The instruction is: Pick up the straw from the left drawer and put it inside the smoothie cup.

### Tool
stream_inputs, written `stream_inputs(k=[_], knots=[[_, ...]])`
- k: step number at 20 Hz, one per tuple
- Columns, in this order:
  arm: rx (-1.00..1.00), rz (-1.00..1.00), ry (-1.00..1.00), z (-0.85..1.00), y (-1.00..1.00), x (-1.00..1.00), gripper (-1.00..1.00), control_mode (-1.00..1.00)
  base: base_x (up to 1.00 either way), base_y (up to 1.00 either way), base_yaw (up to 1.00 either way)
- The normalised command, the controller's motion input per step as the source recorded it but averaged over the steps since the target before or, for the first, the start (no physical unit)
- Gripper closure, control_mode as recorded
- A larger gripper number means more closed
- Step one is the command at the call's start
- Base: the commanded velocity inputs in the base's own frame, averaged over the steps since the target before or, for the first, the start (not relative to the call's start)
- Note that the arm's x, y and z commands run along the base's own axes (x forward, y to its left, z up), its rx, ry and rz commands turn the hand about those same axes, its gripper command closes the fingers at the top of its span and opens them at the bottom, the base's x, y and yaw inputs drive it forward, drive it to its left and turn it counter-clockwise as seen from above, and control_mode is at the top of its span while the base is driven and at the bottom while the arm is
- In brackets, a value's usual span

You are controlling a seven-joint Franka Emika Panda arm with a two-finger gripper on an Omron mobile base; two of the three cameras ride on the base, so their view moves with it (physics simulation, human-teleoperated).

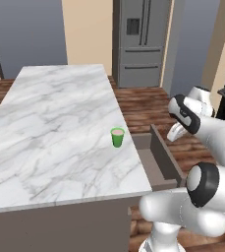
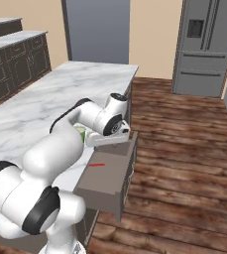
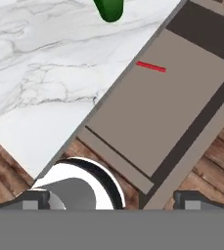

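With the drawer [image 2: 110,171] pulled open, straw [image 3: 151,67] lies exposed beside the cup [image 1: 117,137], gripper [image 3: 108,200] spread empty above.

- The smoothie cup [image 1: 117,137] stands on the desk [image 1: 50,128], near its edge at 3 o'clock
- The left drawer [image 2: 116,171] juts open from the desk's side, just past the cup
- The straw [image 3: 151,67] lies flat on the drawer floor, apart from its walls
- The tool [image 3: 111,199] hangs above the drawer
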Motion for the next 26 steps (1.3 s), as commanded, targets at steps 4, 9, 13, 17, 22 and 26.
stream_inputs(k=[4, 9, 13, 17, 22, 26], knots=[[0.00, 0.15, 0.00, -0.35, 0.00, 0.09, -1.00, -1.00, 0.00, 0.00, 0.00], [0.00, 0.16, 0.00, -0.36, -0.01, 0.04, -1.00, -1.00, 0.00, 0.00, 0.00], [0.00, 0.16, 0.00, -0.35, 0.00, 0.11, -1.00, -1.00, 0.00, 0.00, 0.00], [0.00, 0.15, 0.00, -0.43, 0.00, 0.12, -1.00, -1.00, 0.00, 0.00, 0.00], [0.00, 0.14, 0.04, -0.51, 0.00, 0.20, -1.00, -1.00, 0.00, 0.00, 0.00], [0.00, 0.14, 0.08, -0.55, 0.00, 0.23, -1.00, -1.00, 0.00, 0.00, 0.00]])
